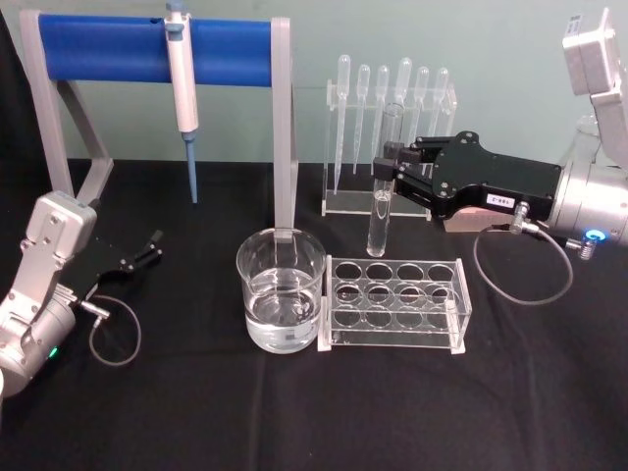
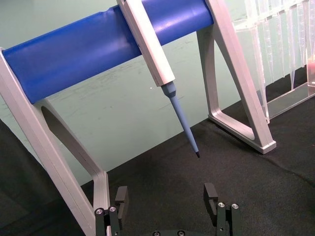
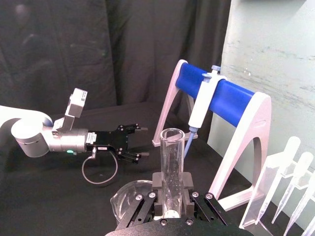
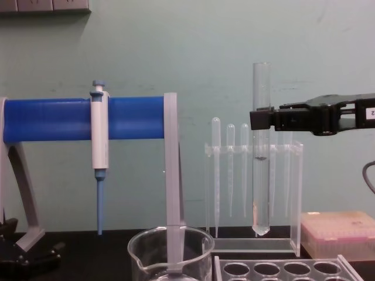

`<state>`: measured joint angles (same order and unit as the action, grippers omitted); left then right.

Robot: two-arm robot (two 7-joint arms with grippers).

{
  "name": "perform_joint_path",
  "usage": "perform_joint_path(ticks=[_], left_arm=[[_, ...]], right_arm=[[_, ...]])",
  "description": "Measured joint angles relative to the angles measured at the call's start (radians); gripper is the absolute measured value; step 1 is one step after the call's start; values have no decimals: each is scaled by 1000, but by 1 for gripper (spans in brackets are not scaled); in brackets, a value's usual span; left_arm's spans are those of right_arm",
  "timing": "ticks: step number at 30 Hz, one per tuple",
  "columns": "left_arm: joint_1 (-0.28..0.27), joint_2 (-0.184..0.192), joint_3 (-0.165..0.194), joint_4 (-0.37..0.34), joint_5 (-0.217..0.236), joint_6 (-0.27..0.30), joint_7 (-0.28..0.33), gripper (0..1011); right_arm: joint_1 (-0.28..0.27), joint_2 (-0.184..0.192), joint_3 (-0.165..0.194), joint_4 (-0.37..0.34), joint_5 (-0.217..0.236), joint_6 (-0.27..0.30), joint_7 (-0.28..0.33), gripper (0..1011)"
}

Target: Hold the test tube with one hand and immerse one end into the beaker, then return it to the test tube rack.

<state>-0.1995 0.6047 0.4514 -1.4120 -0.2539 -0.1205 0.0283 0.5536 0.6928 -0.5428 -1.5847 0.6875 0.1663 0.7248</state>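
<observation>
The test tube [image 1: 380, 191] hangs dead upright, its long axis vertical, with the open rim on top and the round bottom pointing down. It is off the bench [image 1: 196, 412], in the air just behind the back row of the test tube rack [image 1: 461, 306] and to the right of the beaker [image 1: 257, 294], which has clear liquid in it. In the chest view its bottom end is above the rack's top. The right claw [image 1: 390, 169] is pinching the tube about a third of the way down from the rim, one finger on each side. That arm comes in level from the right, its fingers pointing toward the robot's left. The left claw [image 1: 147, 245] sits low at the left over the bench, spread and holding nothing, aimed at the blue stand [image 1: 118, 47] with the pipettor [image 1: 182, 83].
</observation>
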Motion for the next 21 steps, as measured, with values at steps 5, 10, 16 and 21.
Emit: perform_joint_path(ticks=[5,10,16,21], left_arm=[[0,0,0,0,0,0,0,1000],[0,0,0,0,0,0,0,1000],[0,0,0,0,0,0,0,1000],[0,0,0,0,0,0,0,1000]], right_arm=[[0,0,0,0,0,0,0,231],[0,0,0,0,0,0,0,231],[0,0,0,0,0,0,0,231],[0,0,0,0,0,0,0,231]])
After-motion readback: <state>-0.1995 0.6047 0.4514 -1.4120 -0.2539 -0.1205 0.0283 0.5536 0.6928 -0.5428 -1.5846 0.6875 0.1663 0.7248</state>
